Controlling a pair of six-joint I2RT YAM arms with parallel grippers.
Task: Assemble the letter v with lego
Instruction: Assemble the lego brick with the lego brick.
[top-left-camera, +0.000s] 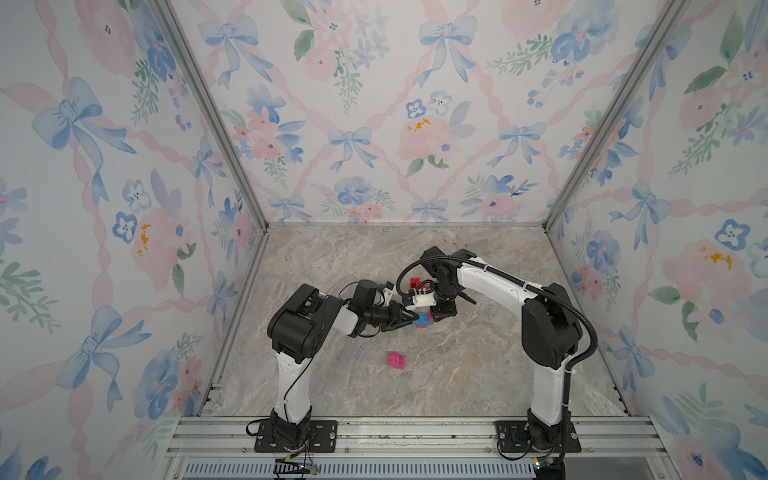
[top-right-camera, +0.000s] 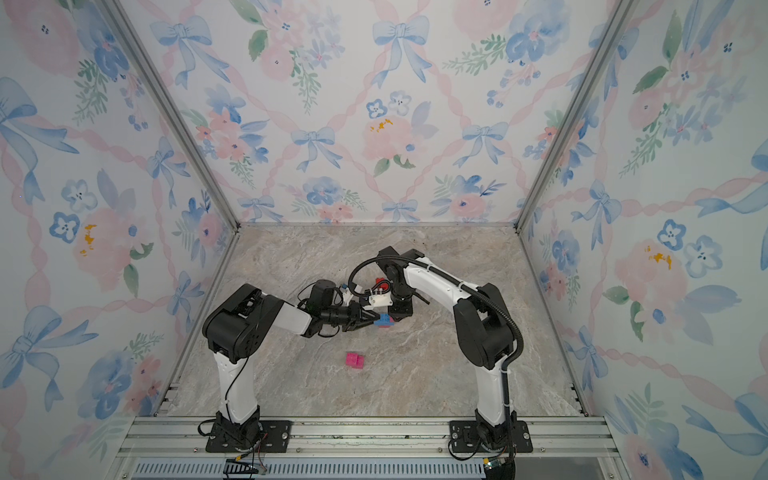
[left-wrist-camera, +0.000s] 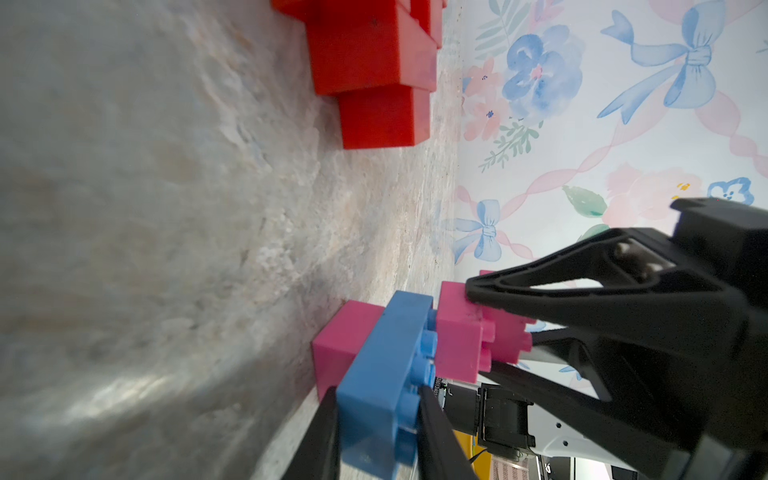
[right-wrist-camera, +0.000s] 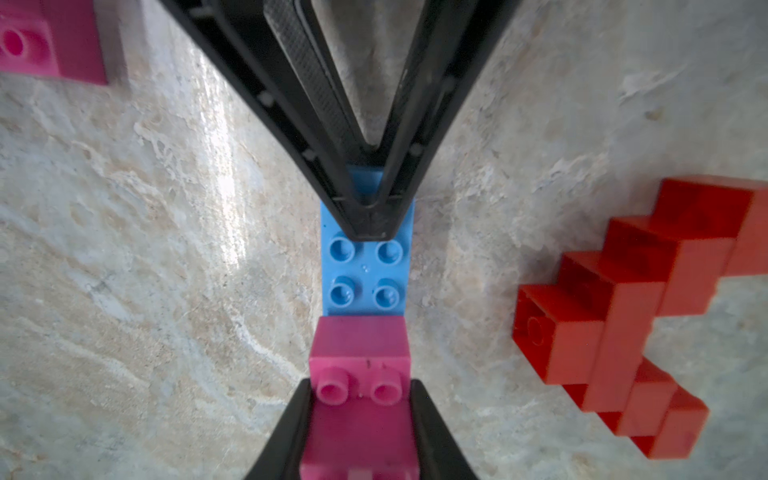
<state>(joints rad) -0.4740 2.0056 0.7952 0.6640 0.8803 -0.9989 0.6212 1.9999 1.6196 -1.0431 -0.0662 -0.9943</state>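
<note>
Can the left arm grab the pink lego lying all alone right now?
Probably not yet. The left gripper is shut on the blue brick, so its jaws are busy. The way to the loose pink lego looks free, though.

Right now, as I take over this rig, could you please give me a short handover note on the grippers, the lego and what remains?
Left gripper: jaws shut on the blue brick.
Right gripper: jaws shut on the pink bricks stacked on the blue brick's other end; a lower pink brick sits under the blue one.
Red stepped arm: assembled, lying on the table beside them, not touching.
Loose pink piece: nearer the arm bases, untouched.
Done: the red arm. Left, probably: press the pink-blue arm together, add the loose pink piece, join both arms into a V.
</note>
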